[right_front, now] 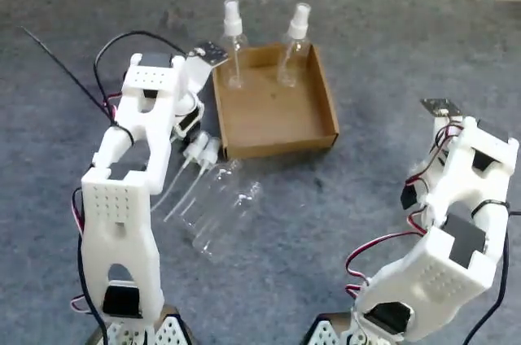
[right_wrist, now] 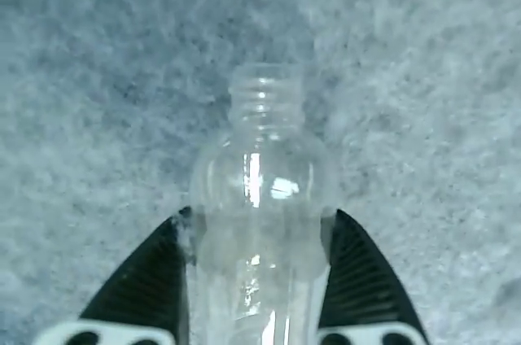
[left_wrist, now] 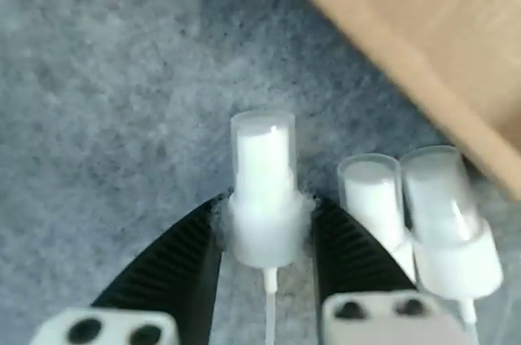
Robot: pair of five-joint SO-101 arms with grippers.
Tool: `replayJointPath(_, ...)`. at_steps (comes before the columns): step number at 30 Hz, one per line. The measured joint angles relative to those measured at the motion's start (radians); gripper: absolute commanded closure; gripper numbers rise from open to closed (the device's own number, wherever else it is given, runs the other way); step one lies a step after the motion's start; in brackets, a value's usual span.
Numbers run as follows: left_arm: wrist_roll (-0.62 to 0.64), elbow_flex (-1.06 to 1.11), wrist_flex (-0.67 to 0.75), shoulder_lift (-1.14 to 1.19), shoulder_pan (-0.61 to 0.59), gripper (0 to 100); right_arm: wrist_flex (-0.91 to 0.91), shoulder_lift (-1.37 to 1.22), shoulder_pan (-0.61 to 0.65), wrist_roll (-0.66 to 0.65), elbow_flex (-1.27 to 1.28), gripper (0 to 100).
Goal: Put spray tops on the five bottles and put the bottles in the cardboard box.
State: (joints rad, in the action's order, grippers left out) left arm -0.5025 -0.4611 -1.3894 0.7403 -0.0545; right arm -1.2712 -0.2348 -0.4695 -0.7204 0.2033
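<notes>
My left gripper is shut on a white spray top that rests on the grey mat, its dip tube running back between the fingers. Two more spray tops lie right beside it, near the wall of the cardboard box. My right gripper is shut on the body of a clear, capless bottle, threaded neck pointing away. In the high view, two bottles with spray tops stand at the far side of the box. Two capless bottles lie in front of it.
The left arm stretches along the box's left side, over the loose spray tops. The right arm stands well to the right of the box. Black and red cables trail behind the left arm.
</notes>
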Motion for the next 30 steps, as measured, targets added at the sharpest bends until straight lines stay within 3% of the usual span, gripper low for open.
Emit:
replayJointPath(10,0.163,0.153,-0.124,-0.155,-0.153,99,0.0,-0.002,0.0,0.0,0.0,97.4)
replayJointPath(15,0.195,0.275,-0.023,-0.181,-0.209,87,0.0,-0.002,0.003,0.0,0.0,97.4)
replayJointPath(30,0.167,0.14,0.005,-0.192,-0.204,89,0.0,-0.002,0.011,0.0,0.0,97.4)
